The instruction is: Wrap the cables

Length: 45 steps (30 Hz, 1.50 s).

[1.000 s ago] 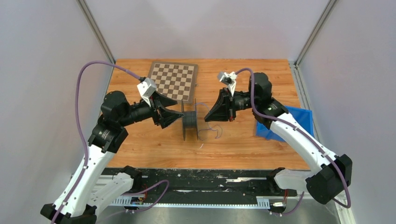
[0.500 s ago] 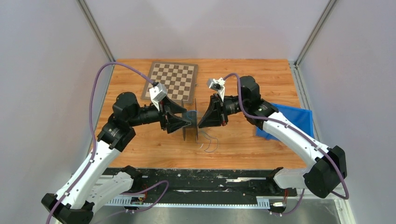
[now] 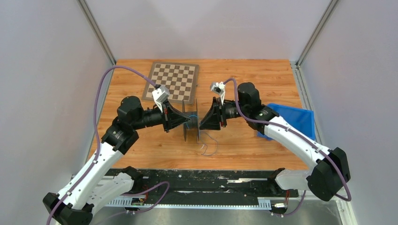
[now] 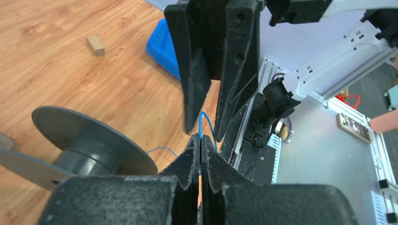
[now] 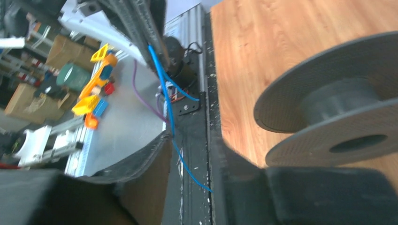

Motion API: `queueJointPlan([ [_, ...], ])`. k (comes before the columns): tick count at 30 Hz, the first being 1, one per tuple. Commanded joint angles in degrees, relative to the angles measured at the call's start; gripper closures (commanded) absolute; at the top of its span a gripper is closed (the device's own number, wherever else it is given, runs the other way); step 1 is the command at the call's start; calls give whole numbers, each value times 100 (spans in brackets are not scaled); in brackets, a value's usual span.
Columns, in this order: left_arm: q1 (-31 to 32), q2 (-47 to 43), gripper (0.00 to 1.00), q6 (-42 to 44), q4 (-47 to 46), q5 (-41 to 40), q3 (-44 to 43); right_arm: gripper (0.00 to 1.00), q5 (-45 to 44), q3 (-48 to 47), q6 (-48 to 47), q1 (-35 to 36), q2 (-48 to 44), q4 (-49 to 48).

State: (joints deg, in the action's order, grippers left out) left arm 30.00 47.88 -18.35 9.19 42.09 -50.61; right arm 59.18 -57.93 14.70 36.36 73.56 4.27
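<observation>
The cable is a very thin wire, blue up close. My left gripper (image 4: pixel 201 138) is shut on the cable (image 4: pixel 202 123) just above the dark grey spool (image 4: pixel 89 146). In the top view the left gripper (image 3: pixel 188 120) and right gripper (image 3: pixel 202 124) meet tip to tip over the spool (image 3: pixel 191 125). Loose loops of cable (image 3: pixel 210 145) trail on the table in front. My right gripper (image 5: pixel 190 143) stands open; the cable (image 5: pixel 187 169) crosses the gap between its fingers slack, next to the spool (image 5: pixel 338 117).
A checkerboard (image 3: pixel 172 82) lies at the back of the wooden table (image 3: pixel 141 145). A blue bin (image 3: pixel 295 119) sits at the right under the right arm, also in the left wrist view as the blue bin (image 4: pixel 164 44). A small wooden block (image 4: pixel 95 45) lies on the table.
Both arms have closed in on the spool from either side. The left gripper has shut on the cable and the right gripper has opened, letting it go.
</observation>
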Motion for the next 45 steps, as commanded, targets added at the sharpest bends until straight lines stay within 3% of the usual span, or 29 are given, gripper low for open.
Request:
queueJointPlan([
  [1, 19, -204, 100, -545, -391, -478, 89, 59, -1377, 170, 162, 84, -526, -215],
  [5, 17, -224, 100, -1021, -604, -606, 222, 44, -2649, 751, 213, 538, -957, -1119],
  [14, 16, -301, 100, -1476, -825, -993, 380, 42, -4916, 1197, 235, 1461, -1118, -1675],
  [22, 23, -469, 100, -2019, -1048, -1503, 620, 72, -6281, 1419, 479, 1661, -796, -1816],
  [27, 18, -480, 100, -2593, -1368, -1693, 805, 97, -6420, 1687, 405, 1657, -679, -2174],
  [32, 19, -493, 100, -2461, -1341, -1946, 926, 100, -6334, 1744, 205, 1660, -768, -2276],
  [34, 21, -457, 88, -2192, -917, -2080, 844, 100, -6277, 1727, 59, 1661, -857, -2260],
  [35, 22, -442, 74, -1954, -607, -2123, 812, 100, -6280, 1718, -12, 1657, -905, -2224],
  [37, 17, -431, 56, -1586, -130, -2291, 718, 100, -6356, 1701, -161, 1660, -1033, -2098],
  [41, 18, -418, 39, -1219, 456, -2602, 694, 100, -6730, 1722, -406, 1654, -1371, -1797],
  [45, 59, -63, 36, -1028, 918, -2834, 509, 100, -7108, 1755, -379, 1654, -1841, -1466],
])
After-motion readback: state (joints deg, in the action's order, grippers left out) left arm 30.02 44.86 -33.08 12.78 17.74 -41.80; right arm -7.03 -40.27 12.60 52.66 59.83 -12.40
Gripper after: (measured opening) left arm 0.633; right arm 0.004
